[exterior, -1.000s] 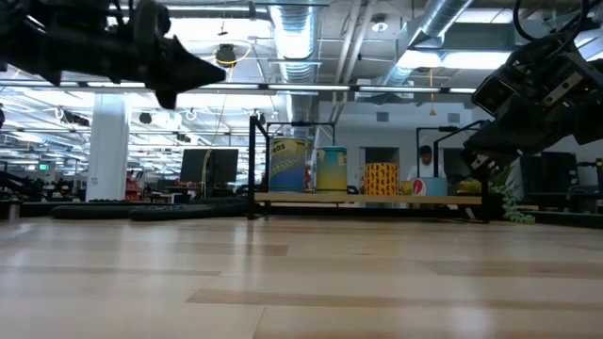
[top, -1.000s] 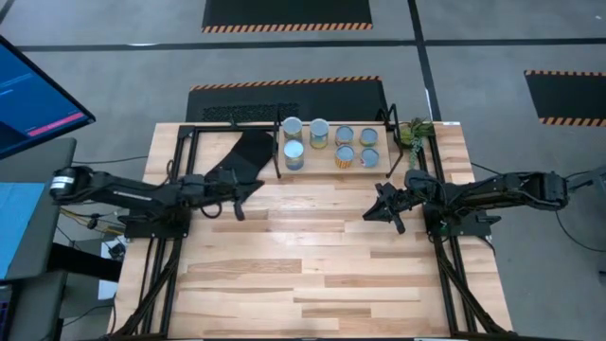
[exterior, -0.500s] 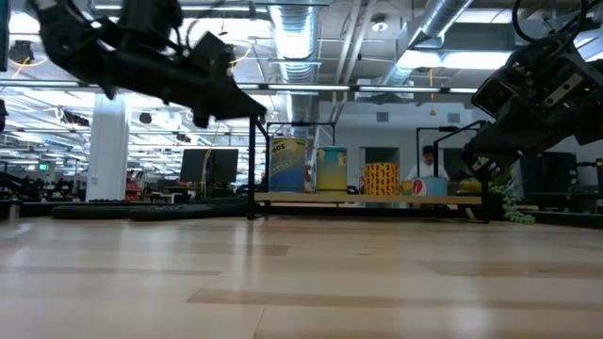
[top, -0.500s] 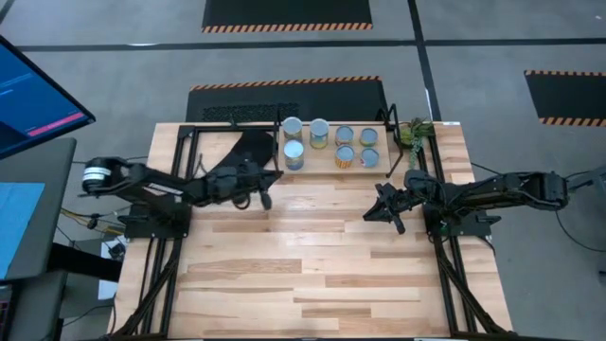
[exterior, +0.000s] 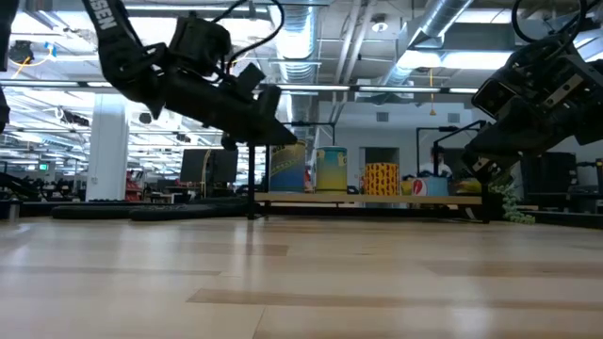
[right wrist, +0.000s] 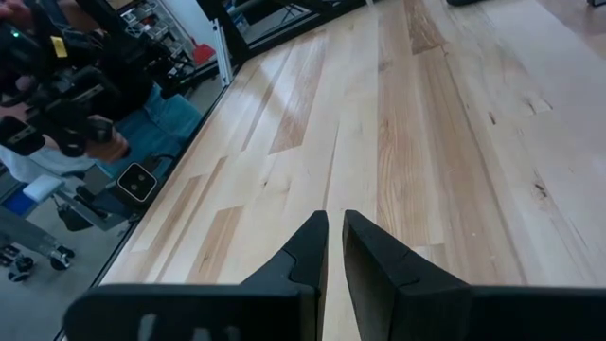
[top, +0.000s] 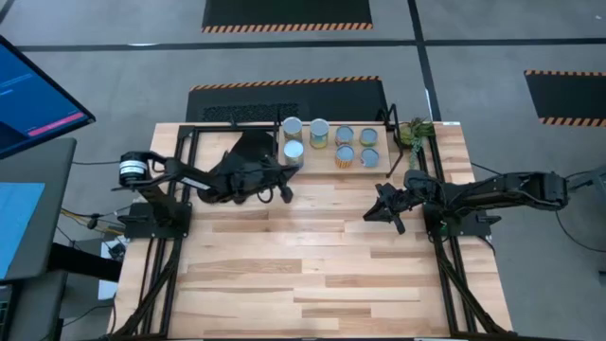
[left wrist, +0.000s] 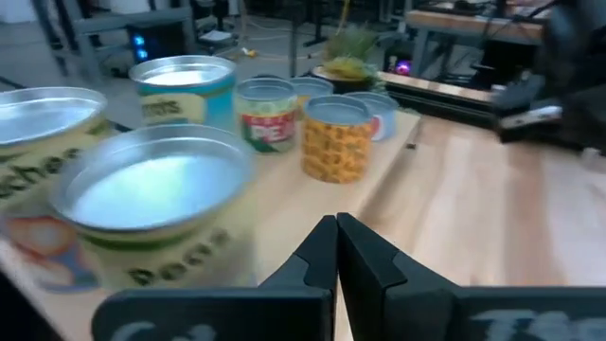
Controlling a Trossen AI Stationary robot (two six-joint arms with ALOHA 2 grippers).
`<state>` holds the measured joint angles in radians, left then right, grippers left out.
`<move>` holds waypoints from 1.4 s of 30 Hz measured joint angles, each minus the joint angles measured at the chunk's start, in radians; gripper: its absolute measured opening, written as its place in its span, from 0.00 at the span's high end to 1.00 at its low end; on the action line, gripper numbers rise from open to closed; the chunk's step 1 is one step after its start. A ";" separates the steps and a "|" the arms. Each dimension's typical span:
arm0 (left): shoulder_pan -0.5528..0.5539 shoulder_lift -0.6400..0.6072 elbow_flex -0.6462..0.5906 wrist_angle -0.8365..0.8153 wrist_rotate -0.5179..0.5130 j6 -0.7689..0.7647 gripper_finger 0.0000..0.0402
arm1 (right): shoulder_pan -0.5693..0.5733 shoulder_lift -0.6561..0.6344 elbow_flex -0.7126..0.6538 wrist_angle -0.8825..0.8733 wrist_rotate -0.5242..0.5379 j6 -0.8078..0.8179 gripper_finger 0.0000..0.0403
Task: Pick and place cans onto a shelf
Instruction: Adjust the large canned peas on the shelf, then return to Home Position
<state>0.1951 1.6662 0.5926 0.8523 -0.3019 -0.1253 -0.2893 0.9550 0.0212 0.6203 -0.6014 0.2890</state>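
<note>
Left hand point(top: 284, 193) pressed together, empty, cans point(top: 328, 144) on the shelf point(top: 381, 167) just ahead; right hand point(top: 371, 214) slightly parted, empty.

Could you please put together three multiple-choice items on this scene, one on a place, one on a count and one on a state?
1. Where does the left gripper hover?
A. just in front of the shelf's left end
B. over the table's near edge
C. beside the plant

2. How many cans show from above on the shelf?
A. three
B. seven
C. ten

3. How do the left gripper's fingers stand?
A. wide apart
B. shut on a can
C. shut, holding nothing

Answers: 1 A, the high view puts it by the leftmost cans; 2 B, seven round tops show; 3 C, the left wrist view shows the fingers together, empty.
</note>
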 joint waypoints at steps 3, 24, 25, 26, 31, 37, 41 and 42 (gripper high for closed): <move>0.020 0.011 0.017 -0.005 -0.025 -0.002 1.00 | 0.000 0.000 0.000 0.000 0.000 0.000 0.84; 0.044 0.011 0.019 -0.008 -0.043 0.008 1.00 | 0.000 0.000 0.000 -0.001 0.000 0.000 0.84; 0.040 0.011 0.019 -0.008 -0.045 0.008 1.00 | 0.000 0.000 0.000 -0.001 0.000 0.000 0.84; 0.037 0.011 0.019 -0.007 -0.049 0.008 1.00 | 0.000 0.000 0.000 -0.001 0.000 0.000 0.84; -0.023 0.011 0.019 0.003 -0.026 0.014 1.00 | 0.000 0.000 0.000 -0.001 0.000 0.000 0.84; -0.173 -0.008 -0.013 0.103 0.065 0.065 1.00 | 0.000 0.000 0.000 -0.001 0.000 0.000 0.84; -0.258 -0.145 -0.070 0.175 0.078 0.099 1.00 | 0.000 0.000 0.000 -0.008 0.000 0.000 0.84; -0.269 -0.197 -0.088 0.174 0.066 0.110 1.00 | 0.000 0.000 0.000 -0.010 0.000 0.000 0.84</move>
<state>-0.0741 1.4693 0.5047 1.0262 -0.2360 -0.0154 -0.2893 0.9550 0.0212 0.6098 -0.6010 0.2892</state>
